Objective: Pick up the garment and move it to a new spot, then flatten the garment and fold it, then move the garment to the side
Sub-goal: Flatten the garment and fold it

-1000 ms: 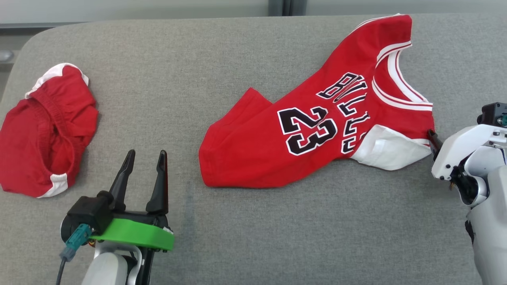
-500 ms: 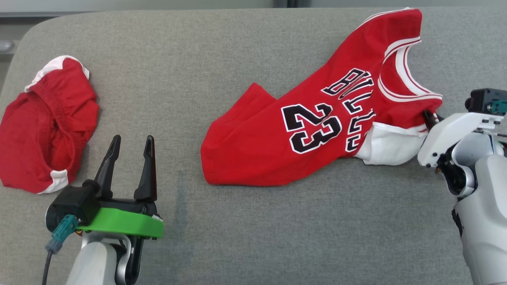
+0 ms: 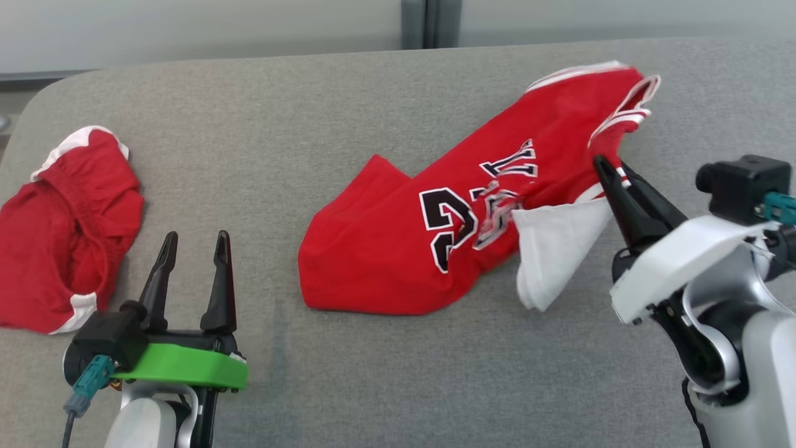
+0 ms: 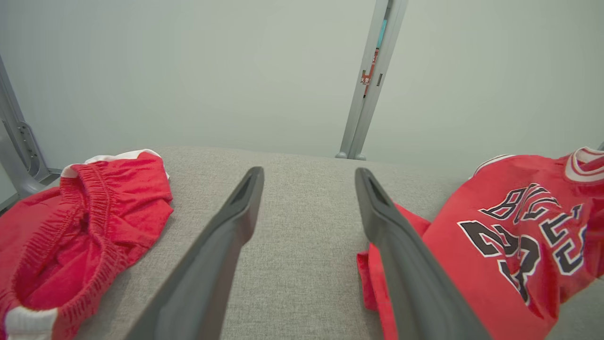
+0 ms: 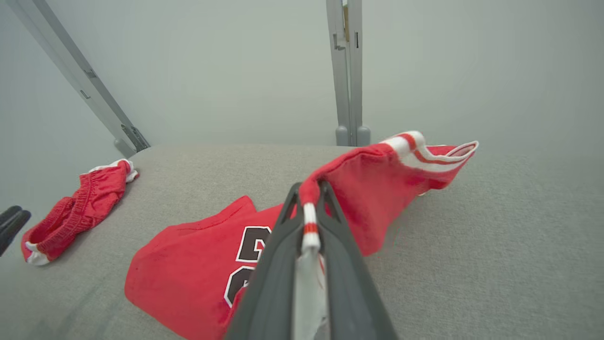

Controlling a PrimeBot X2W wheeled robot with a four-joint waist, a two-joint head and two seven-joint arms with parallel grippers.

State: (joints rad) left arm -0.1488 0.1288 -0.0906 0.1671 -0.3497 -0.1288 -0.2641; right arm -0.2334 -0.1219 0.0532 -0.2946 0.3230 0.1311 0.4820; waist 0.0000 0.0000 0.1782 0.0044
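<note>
Bright, even, diffuse light; faint soft shadows along the jersey [image 3: 373, 274] hem; its lettering smeared by motion blur in head view; wrist views wide-angle, frame post [image 5: 80, 75] slanting at the edge

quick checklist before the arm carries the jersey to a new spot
1. Right gripper shut on the jersey: ok, the striped trim is pinched between its fingers.
2. Jersey lifted off the grey surface: not ok, the hem end lies on it; only the gripped end is raised.
3. Left gripper open and holding nothing: ok, it stands apart from the jersey.
4. Red shorts apart from the jersey: ok, they lie at the far left.
5. One layer of cloth gripped or both: cannot tell.
</note>
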